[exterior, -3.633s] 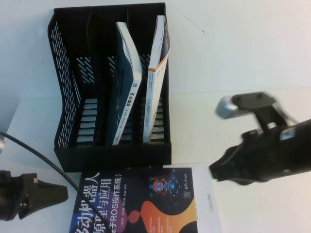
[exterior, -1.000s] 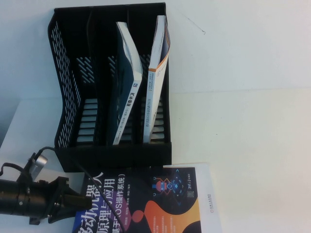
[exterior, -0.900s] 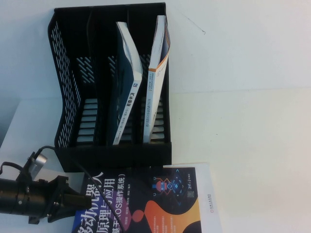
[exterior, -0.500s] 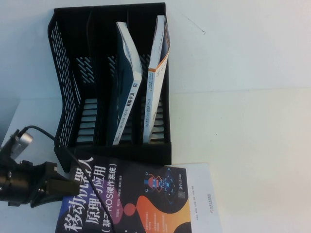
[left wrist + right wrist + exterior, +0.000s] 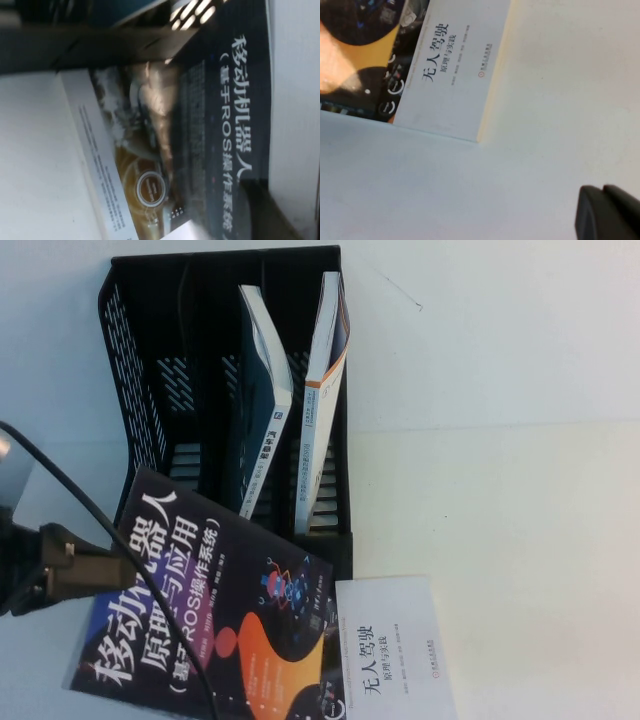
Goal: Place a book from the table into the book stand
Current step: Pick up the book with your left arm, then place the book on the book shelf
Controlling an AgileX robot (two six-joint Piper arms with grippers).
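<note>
Beside the book stand [image 5: 150,440], at its near left corner, the left end effector [image 5: 100,572] is clamped on the edge of the book [image 5: 215,625], whose raised cover overlaps the stand's front lip. All three views show the white-and-grey book [image 5: 125,165] under it. Only the right wrist view shows the right end effector [image 5: 607,212] over the bare white worktop [image 5: 560,100]; it is closed.
</note>
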